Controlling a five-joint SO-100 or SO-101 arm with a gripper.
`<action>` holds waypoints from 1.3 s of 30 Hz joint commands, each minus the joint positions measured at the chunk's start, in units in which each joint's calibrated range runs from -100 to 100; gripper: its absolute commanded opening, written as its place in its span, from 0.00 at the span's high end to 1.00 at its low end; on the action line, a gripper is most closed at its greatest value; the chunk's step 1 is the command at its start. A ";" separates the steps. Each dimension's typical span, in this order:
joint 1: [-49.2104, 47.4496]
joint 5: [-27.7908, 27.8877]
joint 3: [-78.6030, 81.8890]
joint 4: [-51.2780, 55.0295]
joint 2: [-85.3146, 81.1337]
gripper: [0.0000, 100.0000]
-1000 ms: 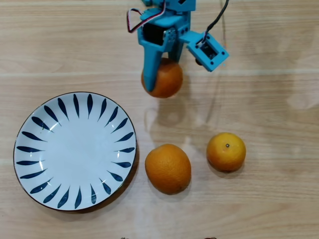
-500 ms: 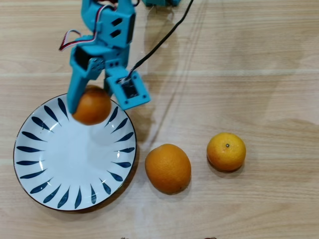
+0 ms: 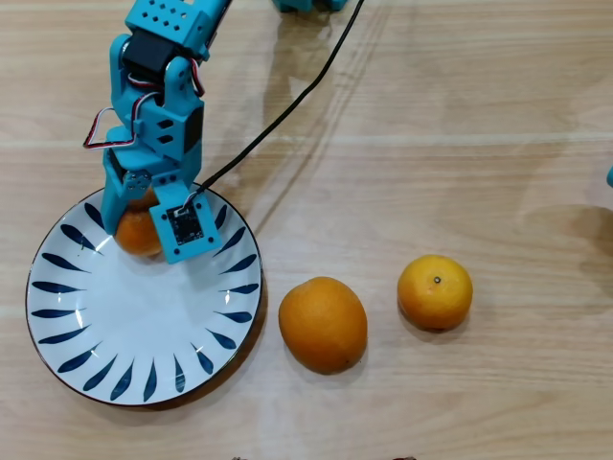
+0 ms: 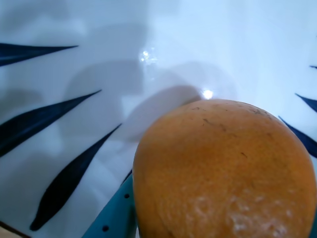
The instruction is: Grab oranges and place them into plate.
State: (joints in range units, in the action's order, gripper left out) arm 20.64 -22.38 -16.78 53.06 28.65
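Observation:
In the overhead view my blue gripper (image 3: 142, 216) hangs over the upper left rim of the white plate with dark blue leaf strokes (image 3: 144, 326). It is shut on the small deep orange fruit (image 3: 137, 235), which sits partly under the fingers, over the plate's rim area. In the wrist view this orange (image 4: 223, 173) fills the lower right, pressed against a teal finger (image 4: 111, 220), with the plate (image 4: 198, 44) just below it. The large oval orange (image 3: 323, 324) and the yellower orange with a dark stem dot (image 3: 435, 291) lie on the table to the plate's right.
A black cable (image 3: 287, 110) runs from the gripper's camera up to the top edge across the wooden table (image 3: 431, 144). A teal object (image 3: 609, 175) shows at the right edge, and another blue part (image 3: 306, 5) at the top edge.

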 commanded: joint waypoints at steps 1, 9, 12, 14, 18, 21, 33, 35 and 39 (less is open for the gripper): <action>0.00 -0.52 -3.01 -0.07 -1.09 0.79; 0.16 -0.52 -3.19 3.02 -2.87 0.72; -0.08 -0.05 -2.82 3.28 -4.98 0.72; -0.64 0.01 -2.73 4.74 -6.42 0.72; -1.93 -0.05 -2.46 7.41 -11.57 0.72; -3.30 -0.46 -2.46 8.95 -14.70 0.71; -5.56 -0.52 1.70 8.70 -16.39 0.57; -5.96 -0.52 1.52 8.52 -16.39 0.57; -6.77 -0.52 1.25 8.44 -16.39 0.58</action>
State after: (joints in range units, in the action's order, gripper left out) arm 14.48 -22.59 -14.74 61.84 16.04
